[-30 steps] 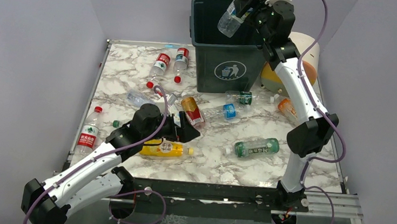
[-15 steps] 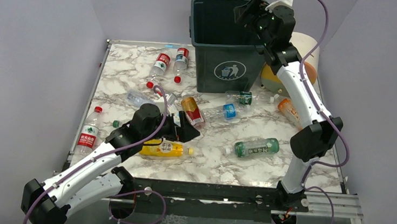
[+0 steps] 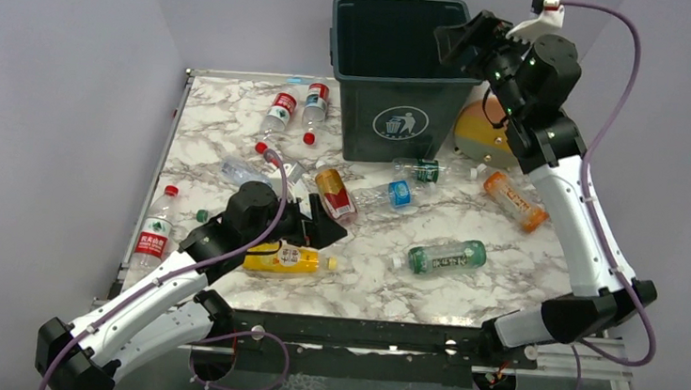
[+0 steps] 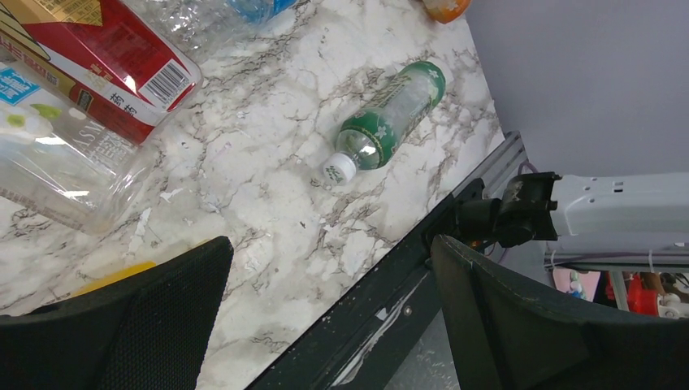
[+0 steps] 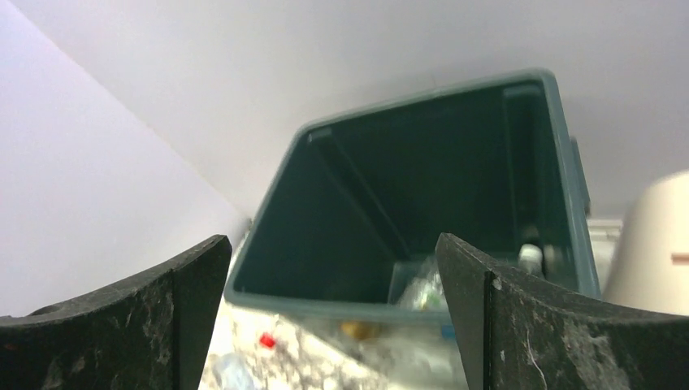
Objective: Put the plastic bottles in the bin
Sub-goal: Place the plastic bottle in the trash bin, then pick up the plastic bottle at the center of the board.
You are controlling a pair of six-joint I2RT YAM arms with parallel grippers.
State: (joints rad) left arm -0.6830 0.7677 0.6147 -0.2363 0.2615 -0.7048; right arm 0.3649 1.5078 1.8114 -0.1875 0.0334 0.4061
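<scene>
Dark green bin (image 3: 369, 103) with white symbol (image 3: 401, 123), grey-veined white marble table (image 3: 381, 288), yellow bottle (image 3: 284, 259), green-labelled bottle (image 3: 447, 256), orange bottle (image 3: 515, 200)

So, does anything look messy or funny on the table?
Yes. The green bottle, the yellow bottle and many others lie tipped over on the table, not in the bin. A red cap and a green cap are still on their bottles.

Clear, crinkled plastic bottles (image 3: 398, 194) with shiny printed labels lie on a smooth marble-patterned table (image 3: 366, 296). At the far side stands a smooth, dark green plastic bin (image 3: 396, 115). The left gripper (image 4: 329, 248) has finely textured matt black pads (image 4: 154, 317). On the right gripper (image 5: 333, 244) the pads (image 5: 569, 325) are scuffed and speckled grey.
</scene>
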